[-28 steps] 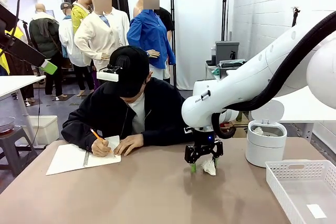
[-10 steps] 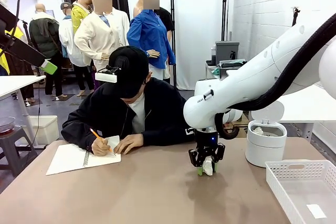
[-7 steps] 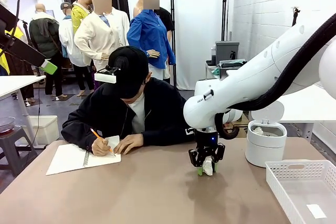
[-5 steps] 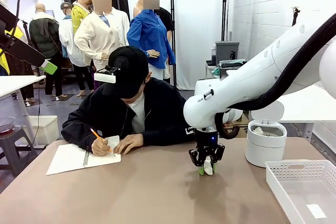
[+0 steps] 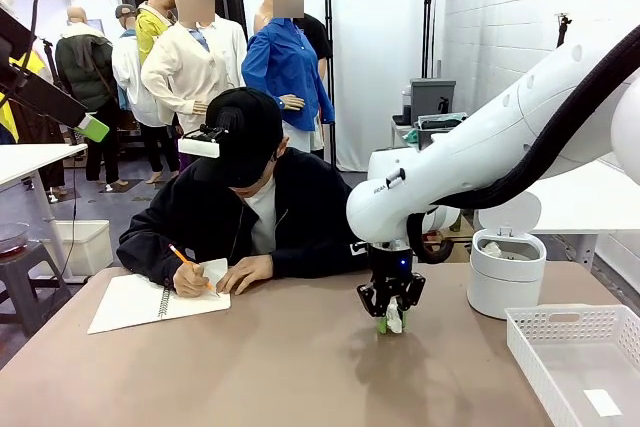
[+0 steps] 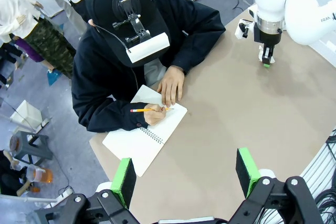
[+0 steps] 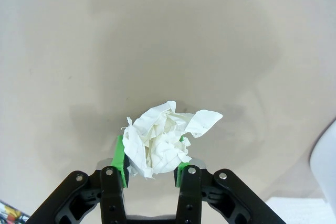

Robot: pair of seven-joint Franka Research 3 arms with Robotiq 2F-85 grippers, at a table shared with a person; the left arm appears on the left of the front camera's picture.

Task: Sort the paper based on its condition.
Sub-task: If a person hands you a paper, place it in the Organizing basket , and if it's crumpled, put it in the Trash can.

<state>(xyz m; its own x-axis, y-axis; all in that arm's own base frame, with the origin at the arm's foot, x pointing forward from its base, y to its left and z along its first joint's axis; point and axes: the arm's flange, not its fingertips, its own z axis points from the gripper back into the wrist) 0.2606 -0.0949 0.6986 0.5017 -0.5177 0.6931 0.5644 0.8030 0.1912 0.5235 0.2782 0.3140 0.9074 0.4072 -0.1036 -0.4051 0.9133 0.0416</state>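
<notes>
A crumpled lump of white paper (image 7: 160, 141) sits squeezed between the green pads of my right gripper (image 7: 151, 153), which is shut on it just above the tan table (image 7: 168, 35). From the front, this gripper (image 5: 391, 324) hangs straight down near the table's middle right with the paper (image 5: 396, 317) in its fingers. It also appears far off in the left wrist view (image 6: 266, 60). My left gripper (image 6: 185, 174) is open high above the table with nothing between its pads.
A white round bin (image 5: 505, 272) with crumpled paper inside stands at the right. Nearer the front right, a white basket (image 5: 575, 332) holds a flat slip (image 5: 603, 402). Across the table a person writes in a spiral notebook (image 5: 150, 299).
My right gripper's jaws have closed on the crumpled paper. The person keeps writing.
</notes>
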